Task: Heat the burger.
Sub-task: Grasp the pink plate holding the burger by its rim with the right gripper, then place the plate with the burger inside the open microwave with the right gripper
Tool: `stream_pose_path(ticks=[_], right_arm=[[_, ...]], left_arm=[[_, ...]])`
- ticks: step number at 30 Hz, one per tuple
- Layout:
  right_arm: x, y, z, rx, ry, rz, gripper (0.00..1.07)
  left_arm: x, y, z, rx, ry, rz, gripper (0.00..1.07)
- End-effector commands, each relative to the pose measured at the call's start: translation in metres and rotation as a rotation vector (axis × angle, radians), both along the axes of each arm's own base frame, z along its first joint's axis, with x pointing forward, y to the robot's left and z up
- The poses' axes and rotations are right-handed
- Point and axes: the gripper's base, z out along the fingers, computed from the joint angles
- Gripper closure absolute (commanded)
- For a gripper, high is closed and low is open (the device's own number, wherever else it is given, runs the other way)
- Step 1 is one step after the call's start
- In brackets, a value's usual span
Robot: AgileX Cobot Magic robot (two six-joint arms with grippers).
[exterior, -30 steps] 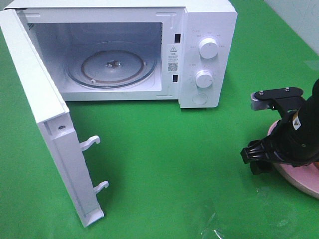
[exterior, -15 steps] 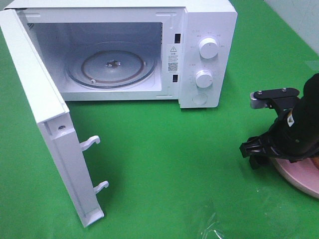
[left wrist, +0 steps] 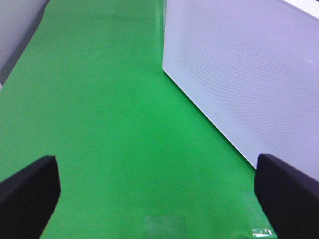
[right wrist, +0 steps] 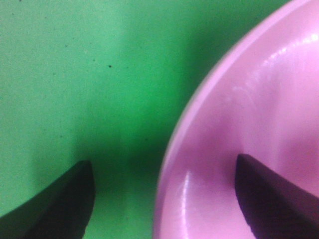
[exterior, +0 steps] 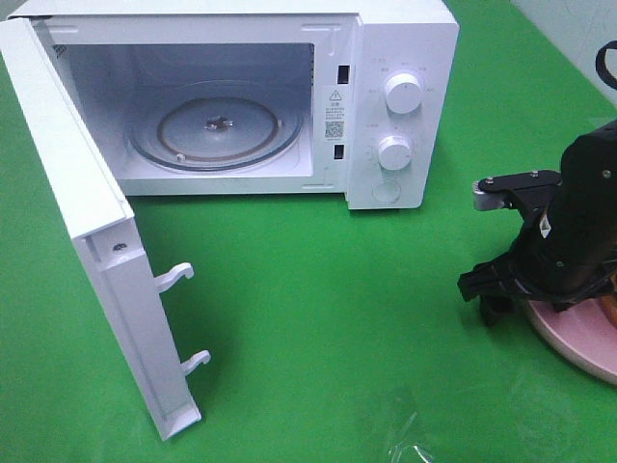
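Green cloth covered the desk [exterior: 318, 309], with a white microwave [exterior: 405, 48] in the upper left of the frame, its door [exterior: 87, 212] swung open. At the right edge the right gripper [right wrist: 163, 167] held its jaws wide astride the rim of a pink plate [exterior: 578, 352], gripping nothing, and a brown sliver behind it was probably the burger [exterior: 609, 303]. The left gripper [left wrist: 157, 172] had its jaws fully apart, empty.
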Motion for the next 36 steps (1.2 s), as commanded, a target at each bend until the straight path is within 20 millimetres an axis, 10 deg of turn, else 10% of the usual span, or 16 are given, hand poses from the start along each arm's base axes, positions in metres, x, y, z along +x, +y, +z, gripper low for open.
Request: stream_pose_path(ticks=[1,6,12,36], right_arm=[[-0.002,-0.004,-0.003,-0.027,0.039,0.004,0.45],[-0.003,-0.005,-0.003,-0.033,0.05,0.001,0.59],[-0.003,-0.005,-0.003,-0.034,0.05,0.003,1.04],[-0.01,-0.005,0.009,-0.131,0.074,0.031,1.07]], left_arm=[[0.0,0.0,0.001,-0.002,-0.015,0.003,0.09],[0.0,0.0,0.001,-0.002,-0.015,0.003,0.09],[0.0,0.0,0.001,-0.002,-0.015,0.003,0.09],[0.0,0.0,0.001,-0.002,-0.015,0.003,0.09]])
